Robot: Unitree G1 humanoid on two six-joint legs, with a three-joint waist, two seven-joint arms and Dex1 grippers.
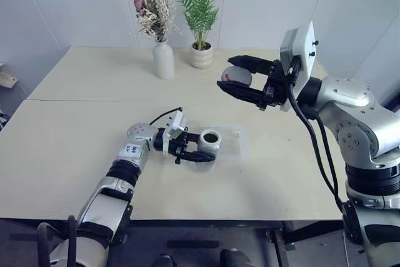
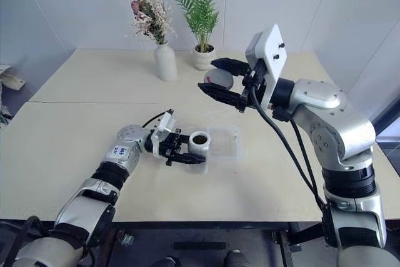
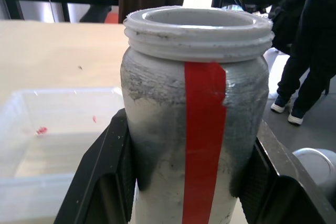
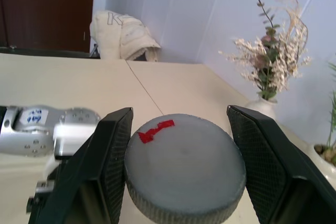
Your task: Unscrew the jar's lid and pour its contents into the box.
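Small grey-white cylindrical jar with red tape strip (image 1: 210, 143): open-mouthed, upright at bench (image 1: 75, 148) centre, clamped at mid-body by the left gripper (image 1: 195, 148) fingers, touching the shallow clear plastic box (image 1: 234, 142) at its 3 o'clock. Likely light, rigid, slick; the mid-body hold suits tipping. Left wrist view alone shows neck threads. Round grey screw lid with red mark (image 4: 184, 169): pinched by the right gripper (image 1: 240, 78) fingers, aloft at 1 o'clock. White vase (image 1: 163, 59), plant pot (image 1: 201, 55): 12 o'clock.
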